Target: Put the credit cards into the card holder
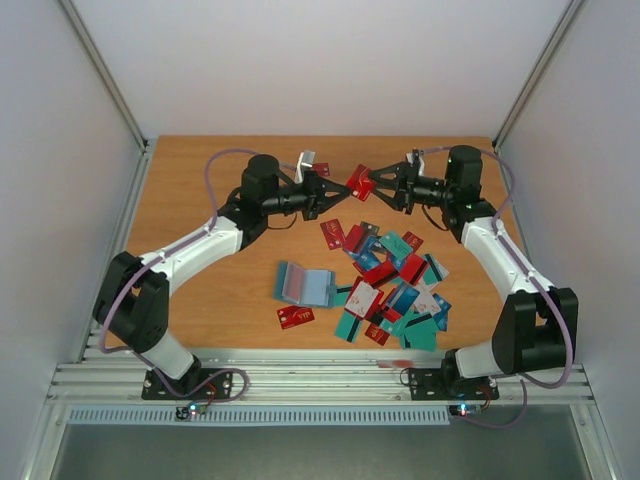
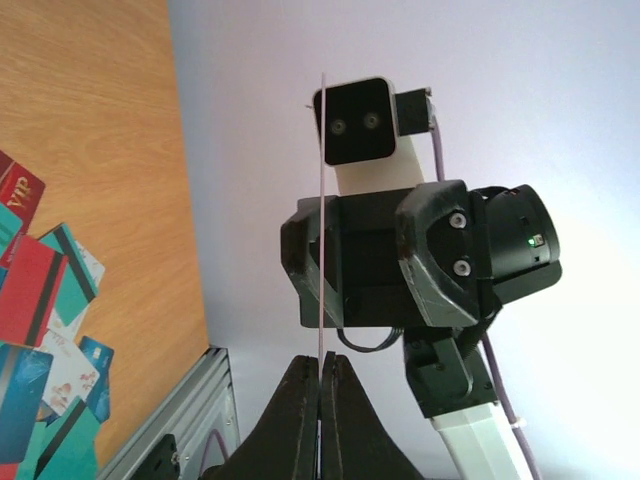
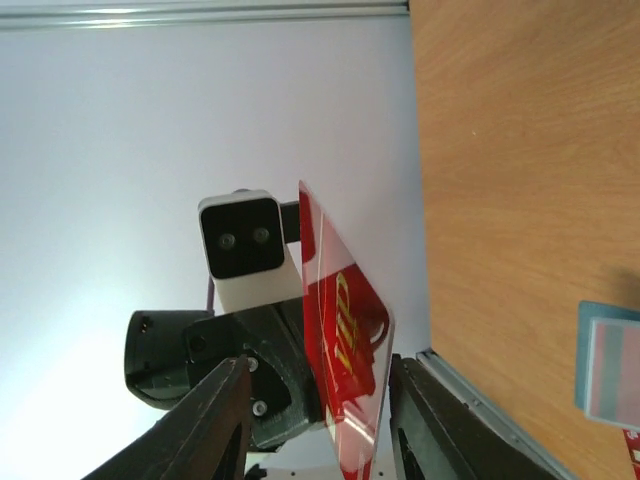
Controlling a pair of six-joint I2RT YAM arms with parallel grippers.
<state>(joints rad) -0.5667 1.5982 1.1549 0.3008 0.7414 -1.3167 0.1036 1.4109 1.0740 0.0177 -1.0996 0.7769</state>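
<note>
Both arms are raised over the back of the table and meet at one red credit card (image 1: 358, 182). My left gripper (image 1: 338, 190) is shut on it; in the left wrist view the card (image 2: 320, 200) shows edge-on, rising from the pinched jaws of that gripper (image 2: 322, 358). My right gripper (image 1: 374, 186) faces it with its fingers apart on either side of the red card (image 3: 340, 330) with gold print, not pressing it (image 3: 318, 368). The teal card holder (image 1: 303, 283) lies open on the table, also seen in the right wrist view (image 3: 610, 365). Several loose credit cards (image 1: 395, 285) lie heaped to its right.
One red card (image 1: 295, 317) lies alone near the front edge, below the holder. Another red card (image 1: 321, 169) lies at the back behind the left gripper. Red and teal cards (image 2: 40, 340) show at the left wrist view's left. A metal rail (image 1: 300, 362) borders the table's front.
</note>
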